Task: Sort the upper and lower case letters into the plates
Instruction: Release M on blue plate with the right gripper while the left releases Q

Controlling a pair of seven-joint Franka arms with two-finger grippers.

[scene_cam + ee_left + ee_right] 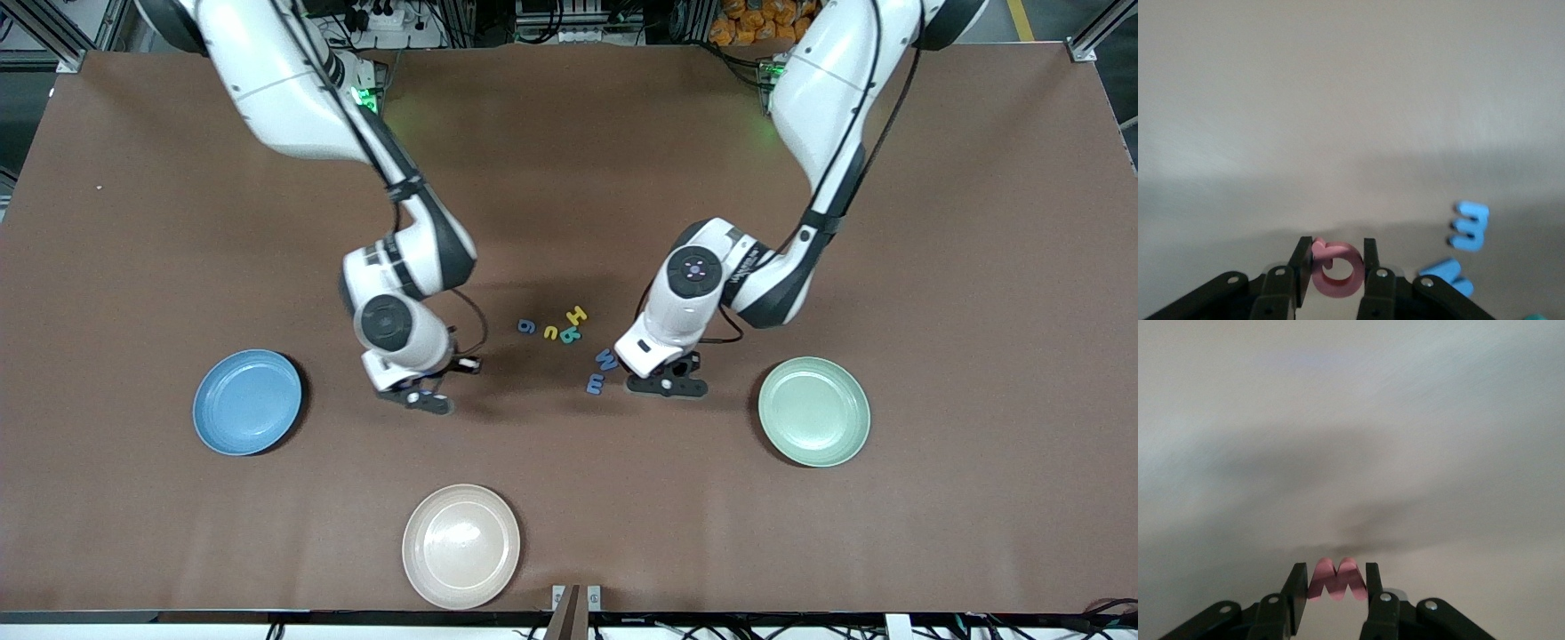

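My left gripper (665,384) is low over the table beside the blue "m" (595,384) and blue "W" (606,359). In the left wrist view the gripper (1337,252) is shut on a round pink letter (1338,280). My right gripper (425,398) is low over the table between the sky blue plate (213,427) and the letters. In the right wrist view it (1335,579) is shut on a pink "M" (1338,585). A blue "g" (527,326), yellow "H" (577,314), another yellow letter (551,332) and a teal letter (570,335) lie mid-table. The mint green plate (845,440) holds nothing.
A cream-beige plate (461,545) sits near the table's front edge, nearer the front camera than the letters. The blue "m" (1469,227) and "W" (1447,273) also show in the left wrist view, close beside the left gripper.
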